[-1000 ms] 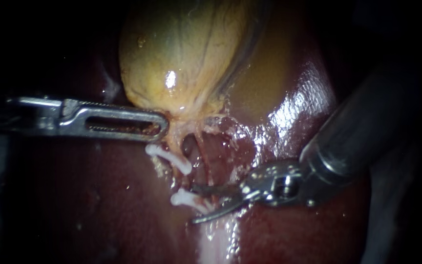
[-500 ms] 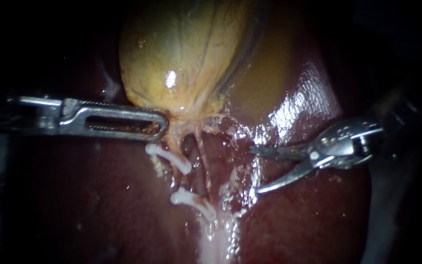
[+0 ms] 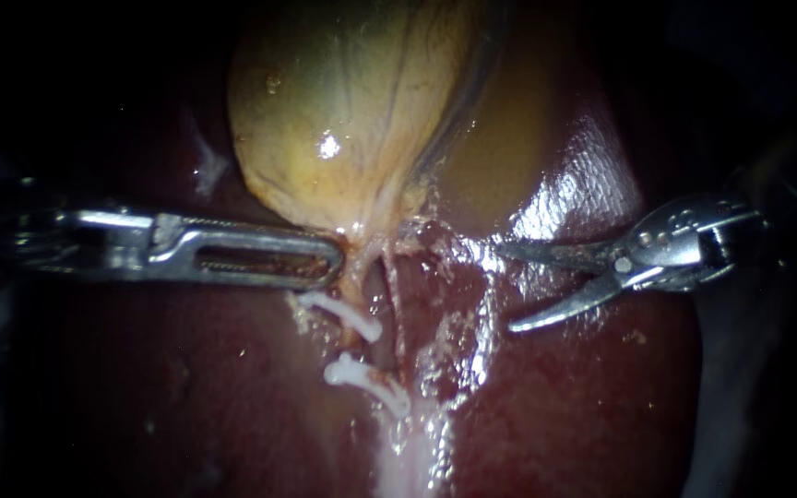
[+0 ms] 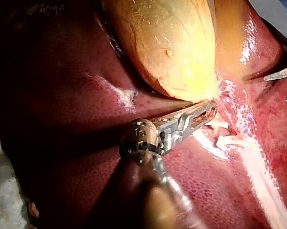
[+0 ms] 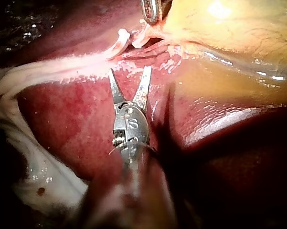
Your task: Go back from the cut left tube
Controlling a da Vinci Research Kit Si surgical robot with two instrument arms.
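Note:
The yellowish gallbladder (image 3: 343,111) lies on the dark red liver (image 3: 565,406). Below its neck sit two white clips, an upper clip (image 3: 350,315) and a lower clip (image 3: 366,378), with a gap between them where the tube is parted. My left instrument (image 3: 329,261) comes in level, and its slotted jaws are shut on the tissue at the gallbladder's neck (image 4: 211,107). My right instrument (image 3: 507,286) hangs well to the right of the clips. Its two thin blades are spread open and hold nothing. In the right wrist view the blades (image 5: 130,76) point at the clips (image 5: 120,40) from a short way off.
A thin strand (image 3: 397,323) runs down just right of the clips. Pale, wet tissue (image 3: 412,452) trails below the lower clip. Glistening liver (image 3: 555,203) lies under the right instrument's blades.
My right instrument has drawn back to the right, away from the clips, with its blades still open. My left instrument has shifted slightly right, carrying the gallbladder's neck with it.

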